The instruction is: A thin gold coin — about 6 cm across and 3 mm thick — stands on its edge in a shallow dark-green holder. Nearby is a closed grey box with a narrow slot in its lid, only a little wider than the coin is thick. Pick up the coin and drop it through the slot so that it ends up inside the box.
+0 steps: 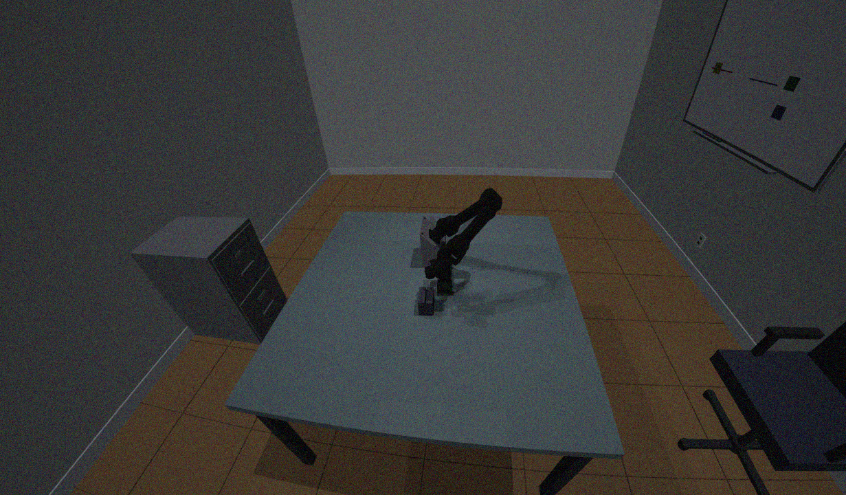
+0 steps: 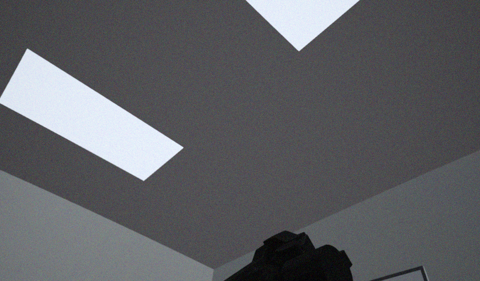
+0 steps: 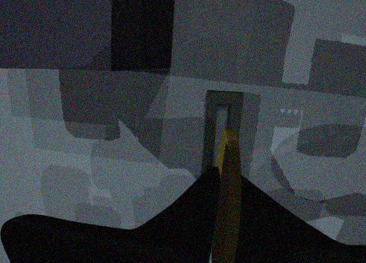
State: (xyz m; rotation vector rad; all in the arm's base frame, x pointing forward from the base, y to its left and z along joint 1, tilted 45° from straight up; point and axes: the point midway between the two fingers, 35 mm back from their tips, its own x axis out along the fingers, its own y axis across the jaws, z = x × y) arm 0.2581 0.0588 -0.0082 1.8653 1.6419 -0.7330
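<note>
While pincer (image 3: 224, 228) clamps, coin (image 3: 227, 207) stands edge-on between fingers

Coin (image 3: 227, 207): dull gold, plain. Gripper (image 3: 224, 228): black. Holder (image 3: 224, 116): dark green-grey. Box (image 1: 426, 300): grey. Table (image 1: 382, 369): pale blue-grey, mottled with grey shadow. Floor (image 1: 653, 344): orange-brown tiles, dark joints. Cabinet (image 1: 192, 258): grey. Chair (image 1: 782, 394): dark blue.
</note>
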